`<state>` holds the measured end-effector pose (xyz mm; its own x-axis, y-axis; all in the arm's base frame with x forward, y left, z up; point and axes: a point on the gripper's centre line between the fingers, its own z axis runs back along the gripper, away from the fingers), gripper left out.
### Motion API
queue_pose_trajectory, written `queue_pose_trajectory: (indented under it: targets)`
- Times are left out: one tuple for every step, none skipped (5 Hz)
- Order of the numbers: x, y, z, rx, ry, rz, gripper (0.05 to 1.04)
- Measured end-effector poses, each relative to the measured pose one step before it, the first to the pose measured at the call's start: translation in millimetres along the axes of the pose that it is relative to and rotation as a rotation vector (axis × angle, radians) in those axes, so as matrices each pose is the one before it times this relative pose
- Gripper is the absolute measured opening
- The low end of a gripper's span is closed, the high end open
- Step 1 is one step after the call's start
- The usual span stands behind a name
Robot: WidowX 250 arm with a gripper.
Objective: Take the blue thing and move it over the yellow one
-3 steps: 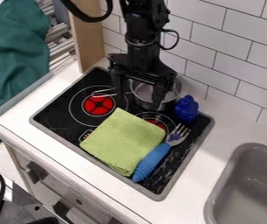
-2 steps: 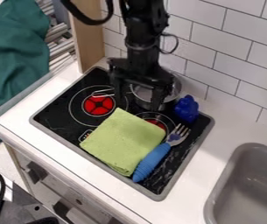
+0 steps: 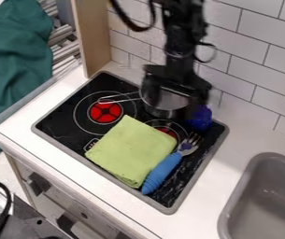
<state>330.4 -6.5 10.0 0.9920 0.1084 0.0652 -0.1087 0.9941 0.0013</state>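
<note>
Over the black stovetop [image 3: 60,125], with the hand [image 3: 172,103] spread wide, needs to shift right and toward the near side to centre above the dark blue thing [image 3: 201,120].

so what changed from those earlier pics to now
The black two-finger end effector and its arm have moved toward the right of the picture, from over the small metal pot toward the lumpy dark blue toy, which one finger now partly overlaps in view. Nothing was visibly picked up or let go. The pot, the toy, the folded yellow-green cloth and the blue-handled metal fork stayed put.
</note>
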Motion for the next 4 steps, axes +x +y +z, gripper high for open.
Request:
queue_pose_trajectory:
  targets:
    - [17.87,-23.57,-13.06,-0.0198,0.0180,-0.0634,0.998]
    - [12.61,-6.21,-11.66,-0.0083,0.0365,-0.0147,0.998]
    - [-3.60,0.52,-8.52,-0.0144,0.0304,0.0260,0.998]
    - [1.04,4.49,-6.26,-0.0050,0.0245,0.0183,0.984]
